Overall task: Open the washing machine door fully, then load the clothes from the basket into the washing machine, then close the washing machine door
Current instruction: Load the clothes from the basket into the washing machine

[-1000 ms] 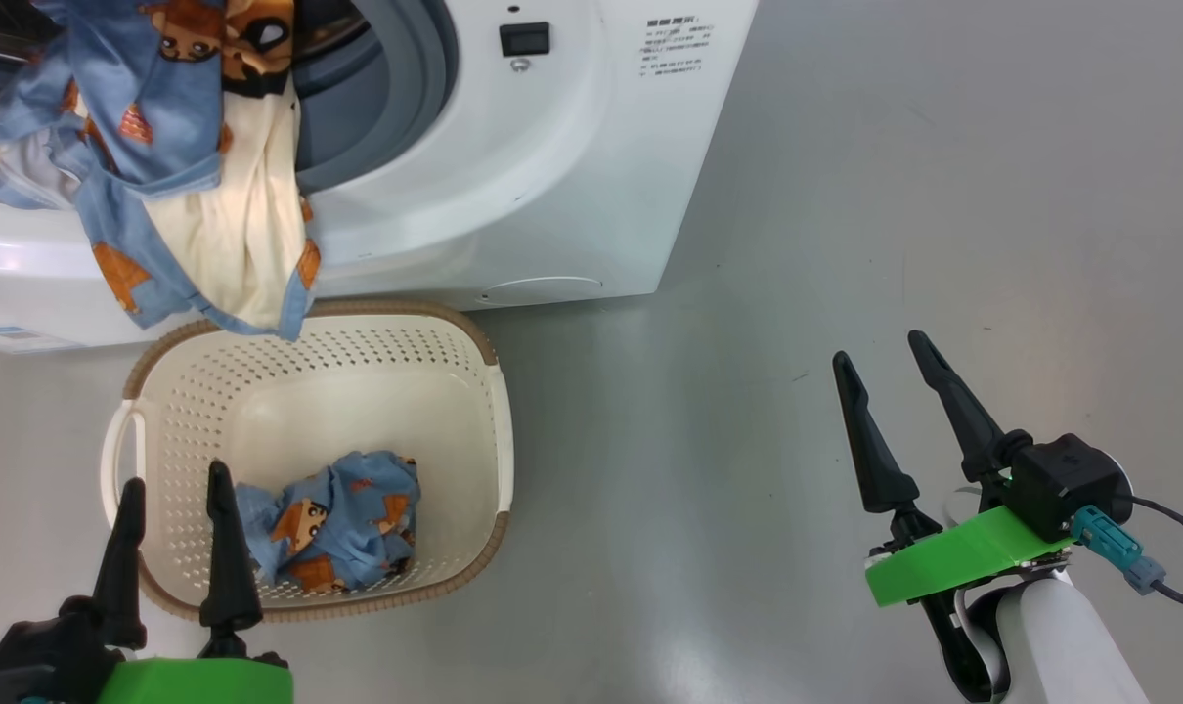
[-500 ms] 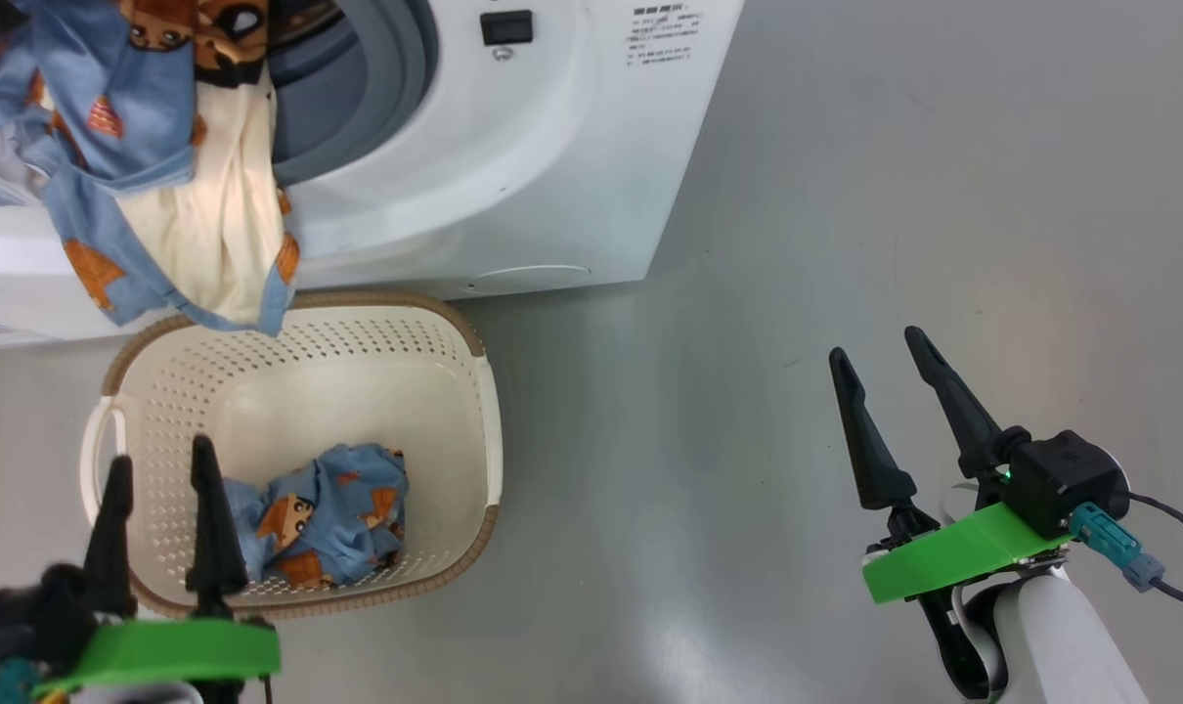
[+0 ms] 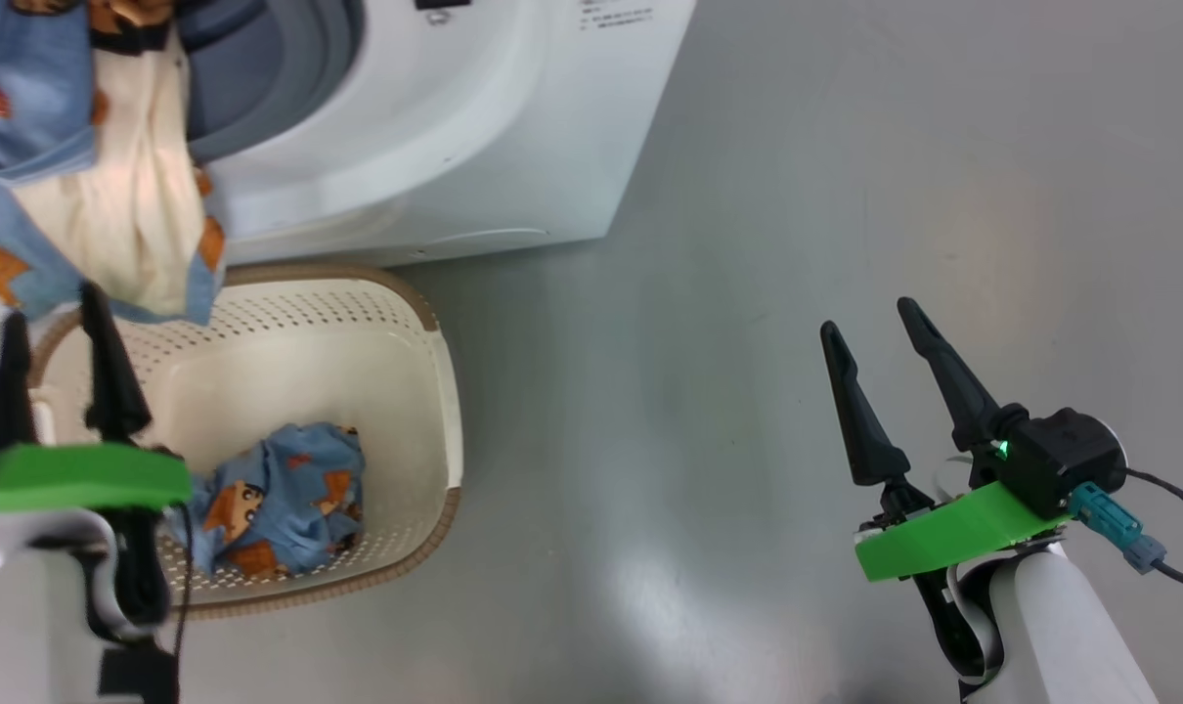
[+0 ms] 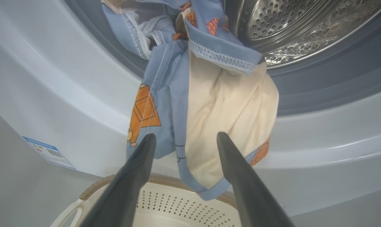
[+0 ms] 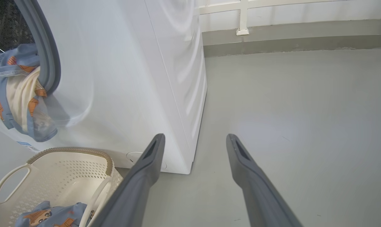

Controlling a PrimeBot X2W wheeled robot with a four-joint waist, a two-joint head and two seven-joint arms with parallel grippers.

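The white washing machine (image 3: pixel 474 127) stands at the top left, its opening uncovered; the door is out of view. A light-blue and cream garment (image 3: pixel 93 196) hangs out of the opening over the front, down to the basket rim (image 4: pixel 209 104). The steel drum (image 4: pixel 291 28) shows behind it. The cream basket (image 3: pixel 396 323) sits on the floor against the machine, with one crumpled blue garment (image 3: pixel 279 504) inside. My left gripper (image 3: pixel 49 318) is open above the basket's left side, its fingers just below the hanging garment (image 4: pixel 184 137). My right gripper (image 3: pixel 870 318) is open over bare floor.
Grey floor (image 3: pixel 846 176) stretches to the right of the machine. A low wall base and white rail (image 5: pixel 272 19) lie beyond it. A blue label (image 4: pixel 48 153) sits on the machine's lower front corner.
The head camera has swung right, shifting the scene left. My left gripper has moved from the basket's near rim toward the hanging garment. The right gripper has barely moved.
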